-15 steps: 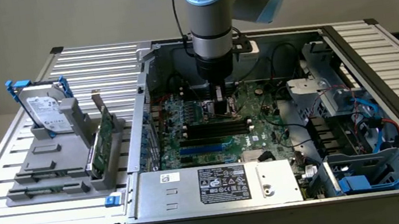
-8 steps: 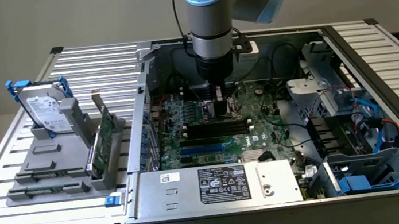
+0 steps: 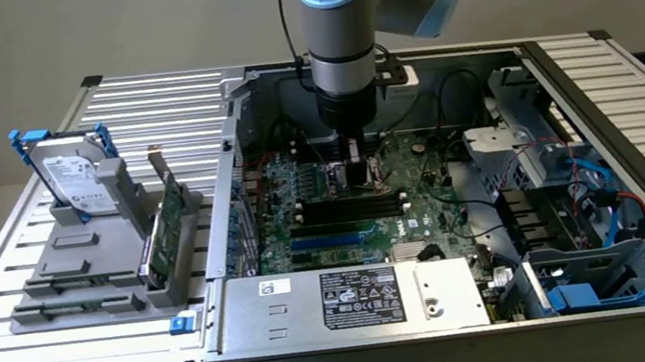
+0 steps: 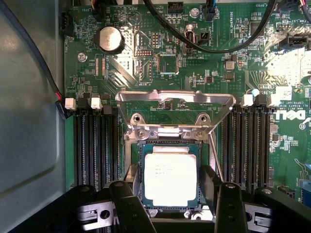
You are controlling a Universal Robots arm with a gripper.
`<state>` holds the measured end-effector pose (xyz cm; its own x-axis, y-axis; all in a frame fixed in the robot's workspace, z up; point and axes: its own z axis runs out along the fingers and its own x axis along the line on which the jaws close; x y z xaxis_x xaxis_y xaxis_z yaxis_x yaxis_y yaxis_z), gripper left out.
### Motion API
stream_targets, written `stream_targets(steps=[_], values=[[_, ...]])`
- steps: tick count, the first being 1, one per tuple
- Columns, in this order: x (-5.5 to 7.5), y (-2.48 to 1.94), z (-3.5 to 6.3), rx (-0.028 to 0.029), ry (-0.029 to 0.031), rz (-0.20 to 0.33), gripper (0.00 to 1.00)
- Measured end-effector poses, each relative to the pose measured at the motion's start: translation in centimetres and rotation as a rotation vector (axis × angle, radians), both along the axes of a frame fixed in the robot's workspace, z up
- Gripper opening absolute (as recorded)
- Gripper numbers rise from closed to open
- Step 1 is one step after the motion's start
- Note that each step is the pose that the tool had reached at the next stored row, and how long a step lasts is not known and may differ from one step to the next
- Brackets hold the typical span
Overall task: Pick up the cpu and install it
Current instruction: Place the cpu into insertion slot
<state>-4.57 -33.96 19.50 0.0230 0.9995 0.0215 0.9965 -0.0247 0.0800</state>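
The gripper point(image 4: 174, 194) hangs over the cpu point(image 4: 170, 177) lying in its socket — fingers point(image 4: 127, 206) spread, clear of it; memory slots point(image 4: 95, 145) flank it, metal frame point(image 4: 175, 99) raised.

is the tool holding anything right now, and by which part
Nothing is held. The cpu lies flat in its socket, and the tool stands open with one finger on each side of it, apparently clear of its edges.
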Motion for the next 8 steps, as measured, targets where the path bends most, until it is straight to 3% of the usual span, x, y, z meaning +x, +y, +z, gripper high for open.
stream_targets(steps=[8], values=[[0.0,0.0,1.19,0.0,0.0,0.0,0.62]])
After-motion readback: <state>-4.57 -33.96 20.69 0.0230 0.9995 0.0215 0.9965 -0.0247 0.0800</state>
